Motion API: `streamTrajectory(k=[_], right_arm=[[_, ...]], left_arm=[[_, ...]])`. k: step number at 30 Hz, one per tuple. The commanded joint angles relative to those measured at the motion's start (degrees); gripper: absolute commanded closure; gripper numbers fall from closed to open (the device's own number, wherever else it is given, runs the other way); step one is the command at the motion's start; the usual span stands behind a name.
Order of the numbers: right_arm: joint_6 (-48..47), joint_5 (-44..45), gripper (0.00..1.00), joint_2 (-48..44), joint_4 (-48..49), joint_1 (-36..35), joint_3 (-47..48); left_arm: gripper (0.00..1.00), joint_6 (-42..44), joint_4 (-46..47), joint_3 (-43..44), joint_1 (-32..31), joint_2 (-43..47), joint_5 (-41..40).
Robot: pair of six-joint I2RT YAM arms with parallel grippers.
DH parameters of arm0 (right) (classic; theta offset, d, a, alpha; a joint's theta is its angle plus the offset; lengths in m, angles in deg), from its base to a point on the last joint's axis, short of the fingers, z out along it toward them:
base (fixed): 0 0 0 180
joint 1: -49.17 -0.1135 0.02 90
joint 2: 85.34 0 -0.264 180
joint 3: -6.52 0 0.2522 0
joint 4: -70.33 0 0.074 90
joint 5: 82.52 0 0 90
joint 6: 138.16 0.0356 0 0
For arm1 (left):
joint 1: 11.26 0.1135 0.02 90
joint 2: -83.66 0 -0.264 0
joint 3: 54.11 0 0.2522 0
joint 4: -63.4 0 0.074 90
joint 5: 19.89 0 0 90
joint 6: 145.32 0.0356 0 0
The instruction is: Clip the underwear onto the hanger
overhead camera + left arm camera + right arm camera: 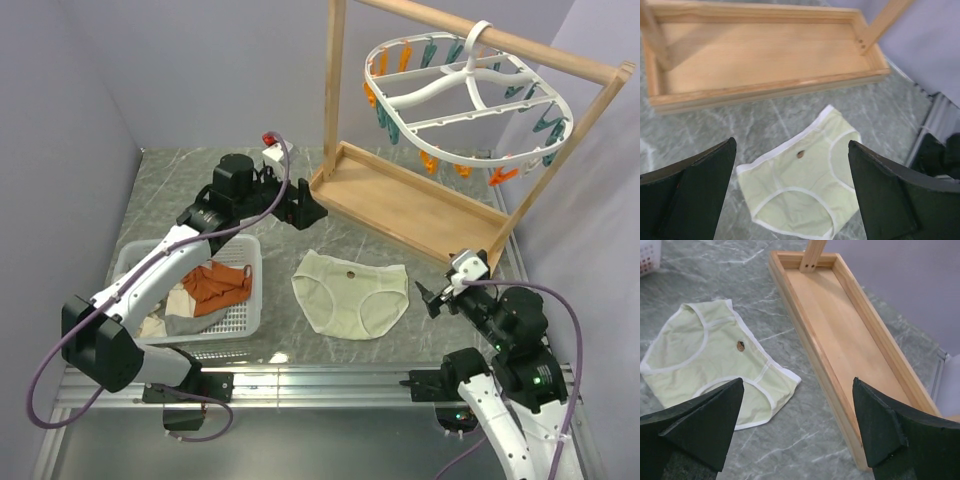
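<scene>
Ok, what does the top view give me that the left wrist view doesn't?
Top only: the hanger hooked on the wooden frame, the basket of cloths, and the right pincer, open, off to one side of the underwear. Left wrist only: the left pincer up close, its dark fingers spread wide, the underwear lined up between them. Both: the underwear lying flat on the table, unclipped, with the wooden tray behind it.
</scene>
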State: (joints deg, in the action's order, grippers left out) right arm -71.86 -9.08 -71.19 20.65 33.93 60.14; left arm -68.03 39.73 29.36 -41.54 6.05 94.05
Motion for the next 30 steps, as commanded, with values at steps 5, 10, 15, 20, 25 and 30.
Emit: streamTrajectory(k=[5, 10, 15, 20, 25, 30], right_arm=[[14.4, 5.9, 0.11, 8.0, -4.5, -0.1, 12.6], [23.3, 3.5, 0.14, 13.7, -4.9, -0.1, 20.2], [27.6, 0.3, 0.14, 17.3, -2.8, 0.2, 26.3], [31.8, -3.3, 0.15, 22.9, -2.4, 2.6, 33.8], [35.5, -4.7, 0.14, 27.9, -1.3, 4.6, 41.3], [40.3, -7.9, 0.14, 31.7, -1.1, 8.3, 46.2]], left_arm=[[0.01, 1.1, 24.6, -3.4, -5.9, 1.9, 8.2], [0.04, 5.5, 41.6, -11.3, -12.9, 1.9, 7.1], [0.08, 0.5, 53.4, -8.8, -14.1, -4.3, 9.9], [0.09, -9.1, 63.2, -1.3, -14.0, -14.1, 13.2], [0.16, -17.6, 71.9, 8.5, -15.5, -23.4, 12.3], [0.20, -23.0, 76.3, 16.9, -16.0, -29.4, 11.5]])
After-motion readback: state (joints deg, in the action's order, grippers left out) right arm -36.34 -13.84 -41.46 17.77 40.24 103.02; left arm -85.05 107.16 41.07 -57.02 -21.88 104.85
